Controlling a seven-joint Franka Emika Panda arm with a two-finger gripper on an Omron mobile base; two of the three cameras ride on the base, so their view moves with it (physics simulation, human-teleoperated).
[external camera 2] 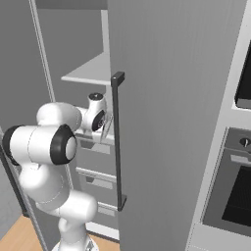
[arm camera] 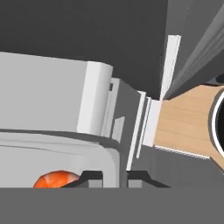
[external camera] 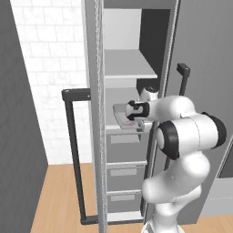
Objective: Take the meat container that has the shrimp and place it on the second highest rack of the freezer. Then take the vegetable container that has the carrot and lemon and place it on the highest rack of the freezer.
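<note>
The freezer (external camera: 132,59) stands open in front of me. My gripper (external camera: 128,111) reaches inside it, shut on the rim of the meat container (external camera: 124,119). That clear tub sits low over the second highest rack (external camera: 110,129); I cannot tell whether it touches the plate. In the hand view my gripper (arm camera: 117,177) has one dark tip on each side of the meat container's wall (arm camera: 114,162), and the orange shrimp (arm camera: 54,179) lies inside it. The highest rack (external camera: 129,66) above is bare. The vegetable container is out of view.
The freezer's open door (external camera: 96,136), seen edge-on with its black bar handle (external camera: 75,159), stands left of my arm. Grey drawers (external camera: 124,172) lie below the racks. A neighbouring grey door with a black handle (external camera 2: 117,137) and a wall oven (external camera 2: 240,186) are to the right.
</note>
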